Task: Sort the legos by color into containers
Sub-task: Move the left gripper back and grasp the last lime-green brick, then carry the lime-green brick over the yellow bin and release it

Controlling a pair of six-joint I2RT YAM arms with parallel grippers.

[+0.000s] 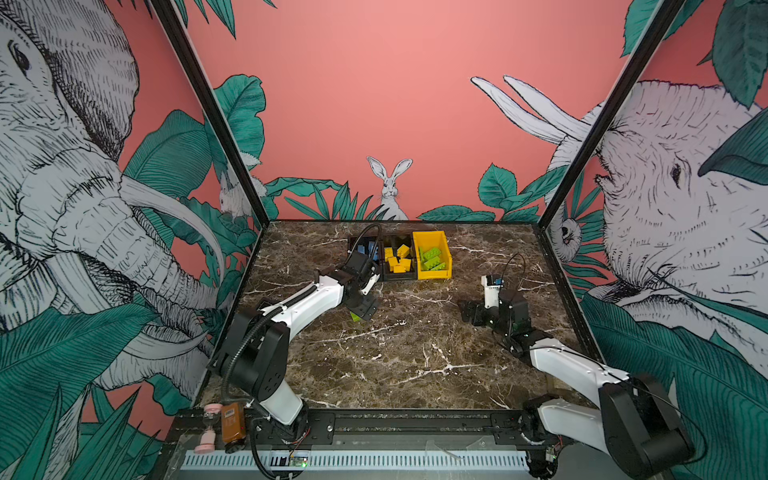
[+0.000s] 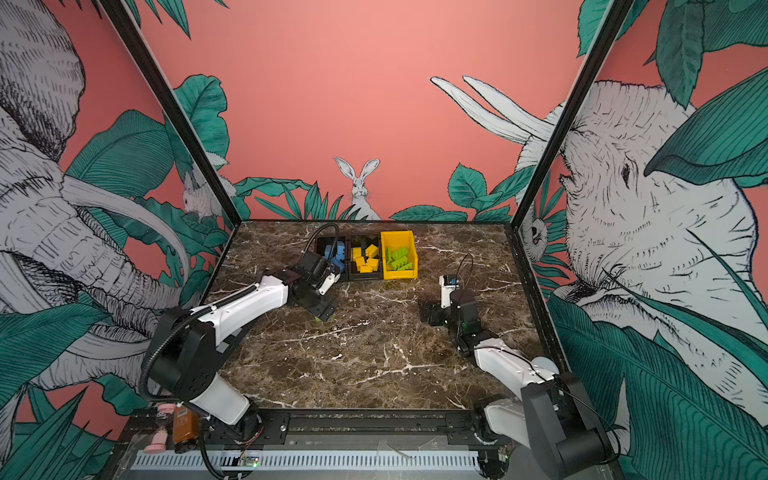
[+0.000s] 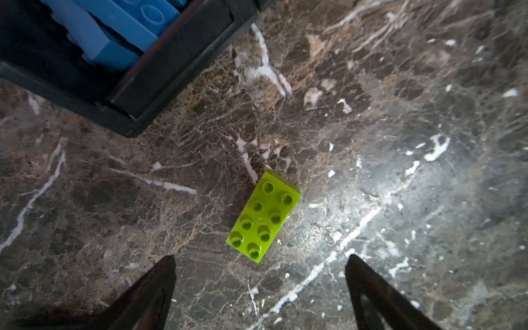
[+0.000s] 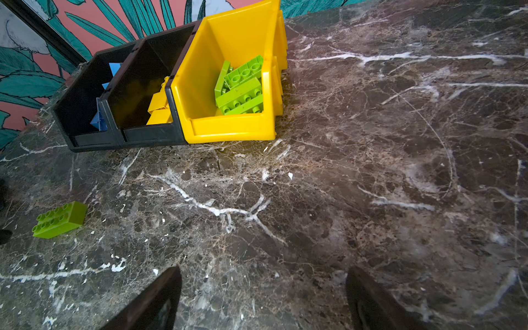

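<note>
Hovering wide open and empty, the left gripper [image 3: 260, 257] faces a lime-green eight-stud plastic brick [image 3: 264, 215], studs-up on the brown marble tabletop [image 3: 400, 143]. Light, rigid, slick: probably best pinched across its long sides. The right gripper [image 4: 263, 268] is likewise spread, empty.

Coral mural walls [image 1: 395, 104], elephants [image 1: 665, 166], rabbit [image 1: 390, 187], green leaves [image 1: 241, 108]; dark veined marble tabletop [image 1: 395, 353]

Loose green lego [image 3: 263, 216] flat, studs up, near black bin [image 3: 171, 63] of blue legos [image 3: 120, 23]; yellow bin [image 4: 228, 130] holds green legos [image 4: 241, 88].
</note>
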